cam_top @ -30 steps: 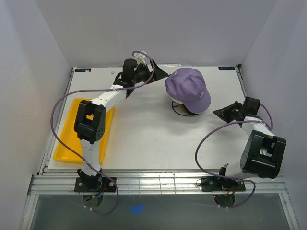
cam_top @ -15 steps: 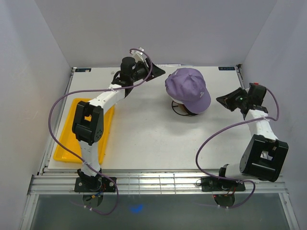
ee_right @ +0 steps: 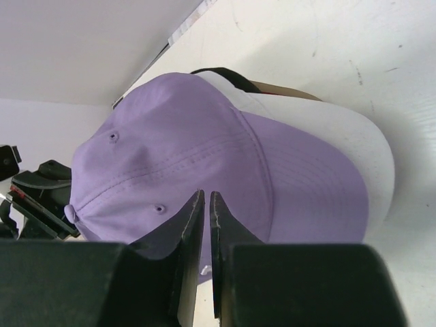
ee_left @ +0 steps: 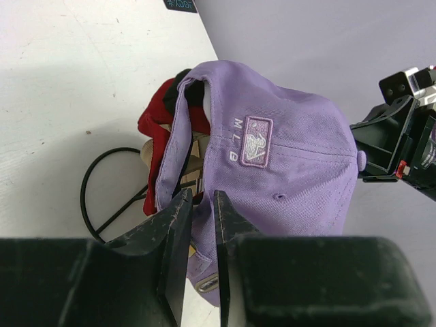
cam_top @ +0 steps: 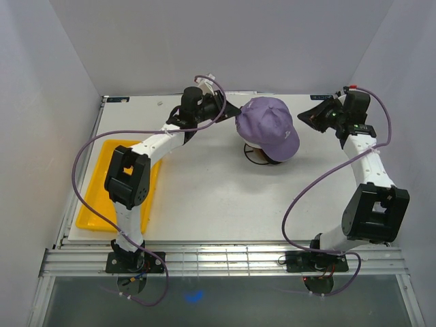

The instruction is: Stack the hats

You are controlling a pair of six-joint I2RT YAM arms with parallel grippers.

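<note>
The hats sit stacked on a wire stand (cam_top: 257,158) at mid-table. The lavender hat (cam_top: 268,126) is on top, its MLB-logo back (ee_left: 257,139) facing my left gripper (cam_top: 231,109). Under it show a red hat (ee_left: 153,122), a bit of black hat (ee_left: 182,76) and a white brim (ee_right: 340,136). My left gripper (ee_left: 199,195) is at the lavender hat's rear edge with its jaws nearly closed. Lavender fabric shows in the narrow gap, and I cannot tell whether it is pinched. My right gripper (cam_top: 308,117) is shut and empty just right of the crown (ee_right: 191,157).
A yellow tray (cam_top: 92,197) lies at the table's left edge under the left arm. The stand's black wire loop (ee_left: 92,197) sticks out on the tabletop beneath the hats. Walls close the table in at the back and on both sides.
My left gripper narrowed from wide open and edged right up to the lavender hat's back. The right arm swung from the near right to the far right beside the hat, staying shut.
</note>
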